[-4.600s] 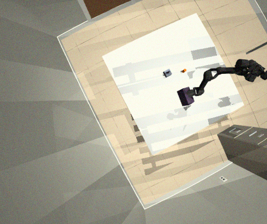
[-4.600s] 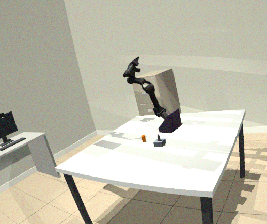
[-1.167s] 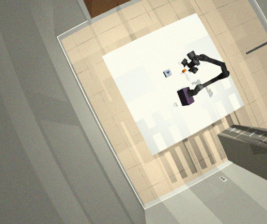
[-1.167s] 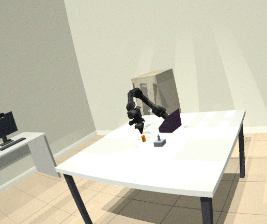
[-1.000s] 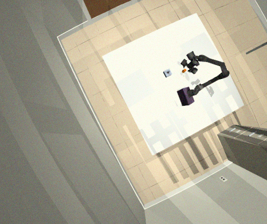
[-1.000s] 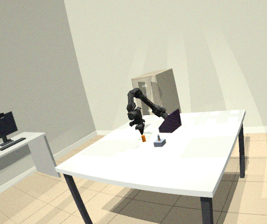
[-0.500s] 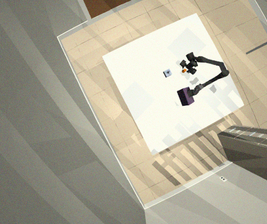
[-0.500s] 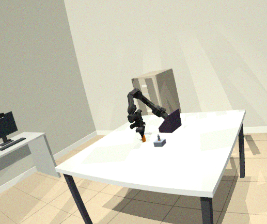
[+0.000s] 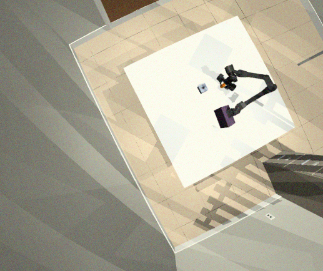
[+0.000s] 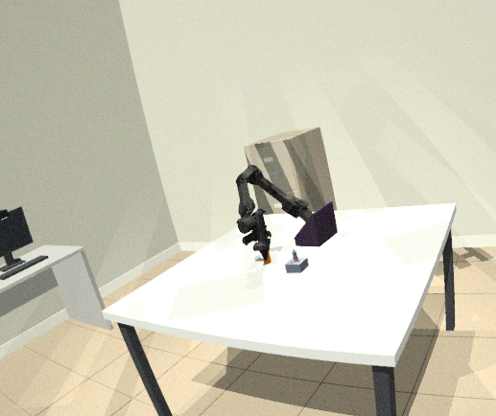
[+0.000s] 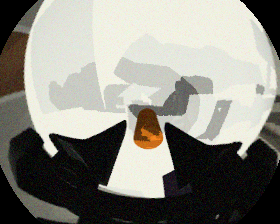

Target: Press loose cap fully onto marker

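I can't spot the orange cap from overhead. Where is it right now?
The cap stands on the table between the open tool's fingers in the wrist view, with the marker's holder block a short way off.

Claw (image 9: pixel 223 83) over orange cap (image 9: pixel 222 84), holder block (image 9: pixel 202 88) near.

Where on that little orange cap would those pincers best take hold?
Probably around the round sides of the small orange cap, near mid-height, coming straight down. It stands upright on the white table, and the open black gripper has a finger on each side.
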